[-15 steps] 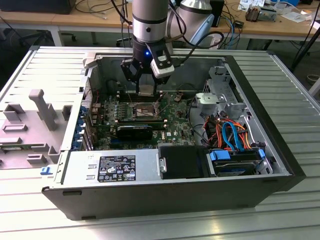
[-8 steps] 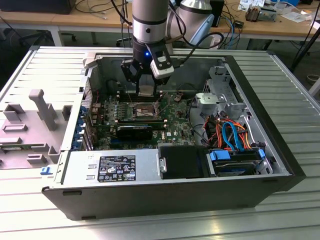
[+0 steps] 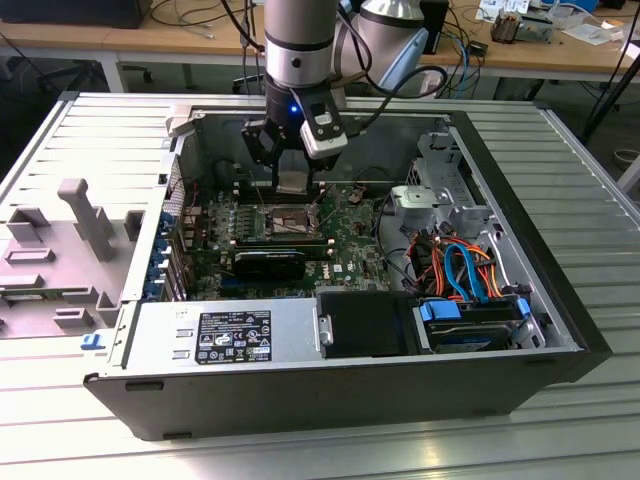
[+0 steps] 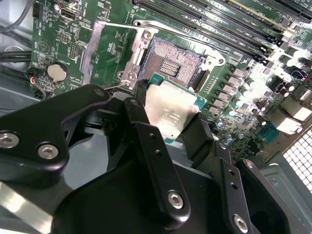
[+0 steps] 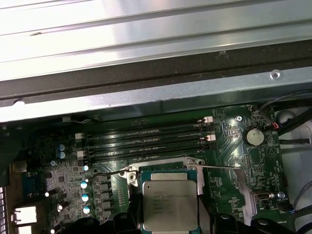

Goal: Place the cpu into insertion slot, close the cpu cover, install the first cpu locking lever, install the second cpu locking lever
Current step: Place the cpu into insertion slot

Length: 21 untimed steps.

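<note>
My gripper point(image 3: 293, 182) hangs inside the open computer case, shut on the cpu point(image 3: 292, 180), a flat square chip with a grey metal top. In the second wrist view the cpu point(image 4: 170, 109) sits between the black fingers point(image 4: 140, 114), tilted just above the insertion slot point(image 4: 170, 66), whose dark centre is bare. The cpu cover point(image 4: 100, 51), a silvery frame, lies swung open beside the slot. In the first wrist view the cpu point(image 5: 168, 204) hides most of the slot, whose rim point(image 5: 191, 163) shows, with the open cover point(image 5: 241, 190) to one side. Thin wire levers point(image 4: 122, 24) stand raised.
The case walls point(image 3: 520, 215) surround the board. Long memory slots point(image 5: 146, 141) and a coin battery point(image 5: 253, 136) lie near the socket. A silver power supply point(image 3: 225, 335), black fan shroud point(image 3: 365, 322) and a drive with coloured cables point(image 3: 470, 300) fill the front.
</note>
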Available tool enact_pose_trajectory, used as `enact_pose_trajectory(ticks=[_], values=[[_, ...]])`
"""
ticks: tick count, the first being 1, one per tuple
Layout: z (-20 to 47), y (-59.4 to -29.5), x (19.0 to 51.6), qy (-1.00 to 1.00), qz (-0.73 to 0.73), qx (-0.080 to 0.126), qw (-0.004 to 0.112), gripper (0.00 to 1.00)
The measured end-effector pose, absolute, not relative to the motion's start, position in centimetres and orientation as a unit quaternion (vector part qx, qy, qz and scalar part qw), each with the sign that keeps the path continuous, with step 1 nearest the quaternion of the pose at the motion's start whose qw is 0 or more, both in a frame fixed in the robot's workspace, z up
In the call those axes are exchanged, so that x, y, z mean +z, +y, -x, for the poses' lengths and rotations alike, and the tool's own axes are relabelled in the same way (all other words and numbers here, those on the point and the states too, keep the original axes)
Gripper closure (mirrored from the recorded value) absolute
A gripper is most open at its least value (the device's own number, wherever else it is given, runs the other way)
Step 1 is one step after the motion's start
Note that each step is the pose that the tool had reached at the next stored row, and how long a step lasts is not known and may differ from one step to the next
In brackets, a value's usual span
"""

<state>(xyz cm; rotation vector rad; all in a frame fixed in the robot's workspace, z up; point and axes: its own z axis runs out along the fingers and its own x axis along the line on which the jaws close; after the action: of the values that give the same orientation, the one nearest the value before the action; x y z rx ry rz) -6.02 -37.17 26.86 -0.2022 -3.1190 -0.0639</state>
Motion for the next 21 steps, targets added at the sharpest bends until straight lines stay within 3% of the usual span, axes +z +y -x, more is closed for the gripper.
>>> enact_pose_trajectory(ticks=[21], values=[[6.02,-37.17,26.39,-0.997,0.073,-0.021,0.008,0.45]])
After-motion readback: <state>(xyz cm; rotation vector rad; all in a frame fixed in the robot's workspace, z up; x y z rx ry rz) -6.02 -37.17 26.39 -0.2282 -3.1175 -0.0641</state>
